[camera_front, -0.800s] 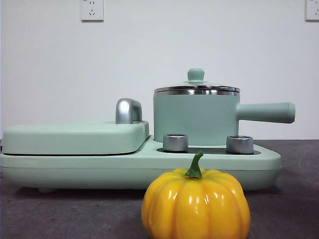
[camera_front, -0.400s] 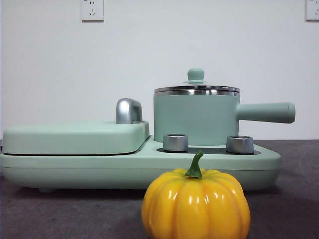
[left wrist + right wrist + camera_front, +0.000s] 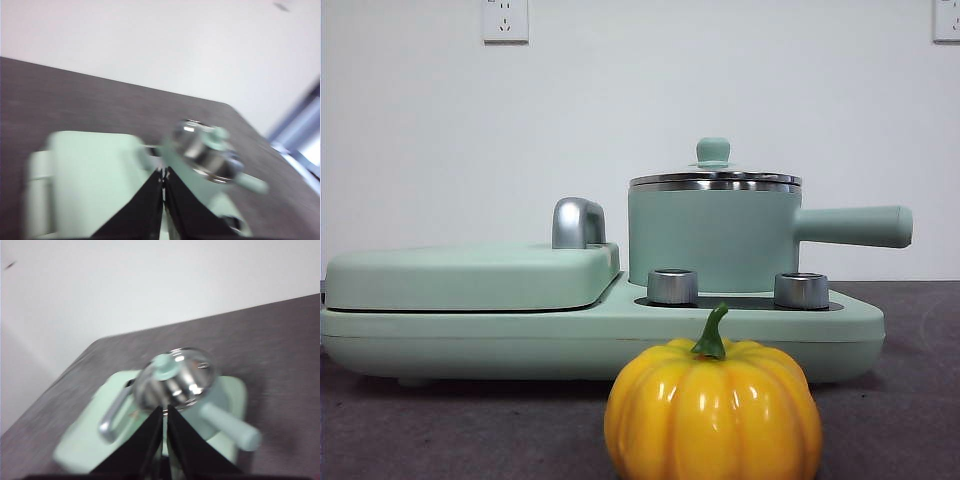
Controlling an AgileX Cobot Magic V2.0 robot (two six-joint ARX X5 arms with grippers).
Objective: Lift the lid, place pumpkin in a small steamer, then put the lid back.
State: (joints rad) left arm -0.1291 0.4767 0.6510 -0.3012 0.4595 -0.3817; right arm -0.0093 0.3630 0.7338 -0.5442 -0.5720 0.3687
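Observation:
The small steamer (image 3: 710, 238), a mint-green pot with a long side handle, stands on the right half of the cooker base. The glass lid (image 3: 714, 176) with its mint knob rests on the pot. The yellow-orange pumpkin (image 3: 712, 413) sits on the table in front of the cooker, nearest the front camera. In the left wrist view my left gripper (image 3: 163, 175) is shut and empty, high above the cooker, with the steamer (image 3: 210, 152) blurred beyond its tips. My right gripper (image 3: 164, 411) is also shut and empty, held up in front of the cooker.
A flat mint-green griddle cover (image 3: 470, 275) with a chrome handle (image 3: 578, 223) fills the cooker's left half. Two steel control knobs (image 3: 672, 286) sit on the base in front of the pot. Dark grey table surface (image 3: 470, 430) surrounds the cooker. A white wall stands behind.

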